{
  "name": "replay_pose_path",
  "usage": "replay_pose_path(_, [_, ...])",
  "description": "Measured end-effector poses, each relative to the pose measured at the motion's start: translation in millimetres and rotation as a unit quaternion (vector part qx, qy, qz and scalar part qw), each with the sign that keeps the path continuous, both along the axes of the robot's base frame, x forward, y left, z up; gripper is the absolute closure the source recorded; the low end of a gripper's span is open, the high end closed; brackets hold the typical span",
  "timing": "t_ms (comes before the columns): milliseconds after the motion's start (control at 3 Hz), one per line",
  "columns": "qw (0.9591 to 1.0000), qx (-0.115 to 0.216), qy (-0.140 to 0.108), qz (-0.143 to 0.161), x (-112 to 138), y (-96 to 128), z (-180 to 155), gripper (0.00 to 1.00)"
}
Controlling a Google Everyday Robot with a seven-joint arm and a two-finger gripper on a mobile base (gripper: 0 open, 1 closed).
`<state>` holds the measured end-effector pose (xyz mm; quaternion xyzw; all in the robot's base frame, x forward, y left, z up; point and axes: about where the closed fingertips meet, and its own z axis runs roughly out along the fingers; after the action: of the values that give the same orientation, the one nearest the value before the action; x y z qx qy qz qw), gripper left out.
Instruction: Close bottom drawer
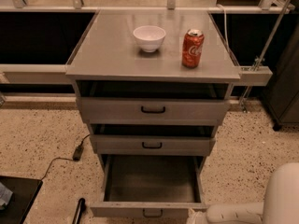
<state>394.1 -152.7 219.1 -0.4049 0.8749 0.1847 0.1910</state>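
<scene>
The bottom drawer [145,210] of the grey cabinet [112,59] is pulled far out; its inside is empty and its low front panel with the black loop handle [152,213] sits at the frame's bottom edge. My white arm [280,195] reaches in from the bottom right. The gripper [192,217] is at the right end of the drawer's front panel, mostly cut off by the frame edge.
The middle drawer [152,145] and the top drawer [153,110] stand slightly out. A white bowl [149,37] and a red soda can [192,48] stand on the cabinet top. A black cable with plug [78,152] lies on the floor at left. A dark cabinet [285,92] stands at right.
</scene>
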Motion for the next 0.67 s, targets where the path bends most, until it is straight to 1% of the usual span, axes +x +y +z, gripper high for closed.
replay_pose_path(333, [0.9997,0.019,0.014,-0.004,1,-9,-16,0.0])
replay_pose_path(667, [0.9989,0.029,0.031,-0.02,22,-30,-39,0.0])
